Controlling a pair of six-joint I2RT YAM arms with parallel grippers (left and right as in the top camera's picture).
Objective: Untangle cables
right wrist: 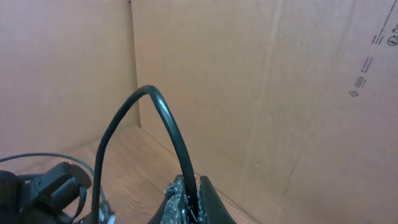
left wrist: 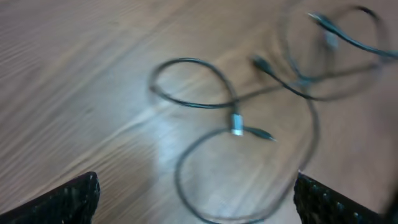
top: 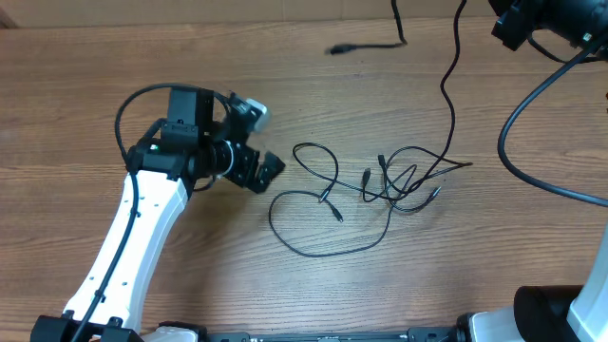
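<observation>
Untangling looks to be at the pulling-apart step. The cables (top: 394, 185) lie on the wooden table (top: 95, 76) in a loose knot, with a wide loop trailing off its left side. The left gripper (top: 261, 142) hovers just left of that loop, jaws spread wide, touching nothing. The right gripper (right wrist: 189, 200), well up and right of the knot, is clenched on one strand (top: 446, 85) that runs down into the knot. Next, the left gripper probably needs to descend onto the loop and close.
</observation>
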